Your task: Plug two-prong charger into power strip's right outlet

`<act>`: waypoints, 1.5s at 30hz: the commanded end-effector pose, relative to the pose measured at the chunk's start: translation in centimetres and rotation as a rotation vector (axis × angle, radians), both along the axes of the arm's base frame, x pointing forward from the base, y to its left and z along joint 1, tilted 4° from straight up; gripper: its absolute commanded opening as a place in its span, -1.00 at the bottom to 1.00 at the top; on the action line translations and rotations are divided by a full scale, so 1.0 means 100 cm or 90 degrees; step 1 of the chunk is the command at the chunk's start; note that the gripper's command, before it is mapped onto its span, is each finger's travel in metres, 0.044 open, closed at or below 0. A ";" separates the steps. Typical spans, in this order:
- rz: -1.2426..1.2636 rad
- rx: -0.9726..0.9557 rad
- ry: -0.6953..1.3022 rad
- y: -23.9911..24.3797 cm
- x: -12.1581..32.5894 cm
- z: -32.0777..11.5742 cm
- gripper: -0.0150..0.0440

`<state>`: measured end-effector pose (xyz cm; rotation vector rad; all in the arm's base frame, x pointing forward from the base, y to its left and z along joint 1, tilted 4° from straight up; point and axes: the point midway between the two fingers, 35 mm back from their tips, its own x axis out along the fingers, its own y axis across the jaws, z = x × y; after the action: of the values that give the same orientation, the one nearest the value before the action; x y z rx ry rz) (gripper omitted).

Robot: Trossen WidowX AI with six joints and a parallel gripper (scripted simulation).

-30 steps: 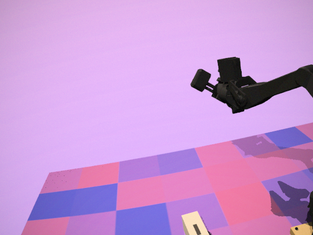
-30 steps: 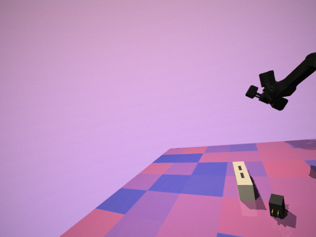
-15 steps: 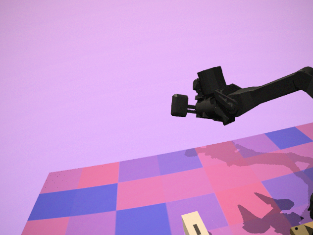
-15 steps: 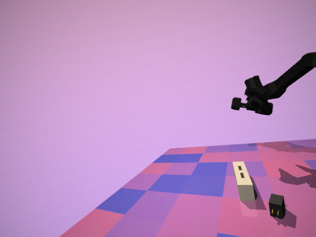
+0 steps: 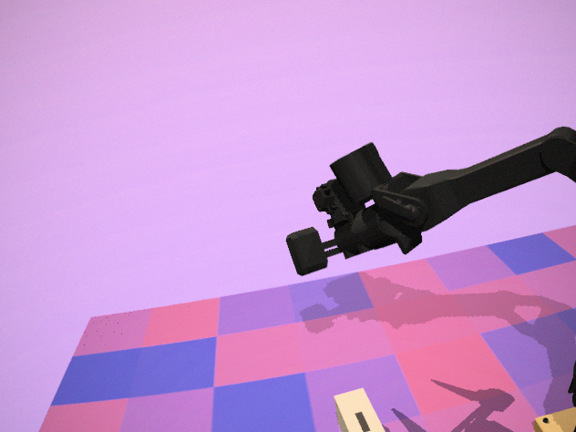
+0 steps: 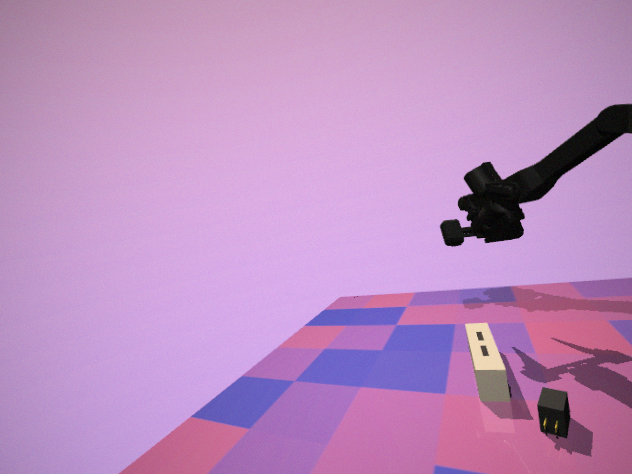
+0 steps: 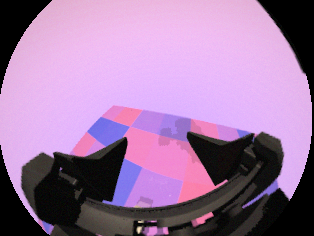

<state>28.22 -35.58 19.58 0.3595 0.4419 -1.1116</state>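
Two brass prongs face the near edge from the black charger [image 6: 553,412]. Boxy, it stands upright. The gripper's [image 7: 157,137] fingers are apart.

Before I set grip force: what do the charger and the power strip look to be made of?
Charger: probably matte black plastic, dark with little shine; its prongs look like brass-coloured metal, from their yellow tint. Power strip: likely smooth cream plastic, evenly coloured, though painted material is possible.
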 end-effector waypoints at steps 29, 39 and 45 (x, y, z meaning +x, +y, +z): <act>0.519 0.040 0.398 0.180 0.052 -0.071 1.00; 0.691 0.034 0.508 0.235 0.045 -0.087 1.00; 0.795 0.026 0.571 0.266 0.036 -0.095 1.00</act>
<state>32.42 -10.48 10.38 -0.3665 1.2298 -0.0339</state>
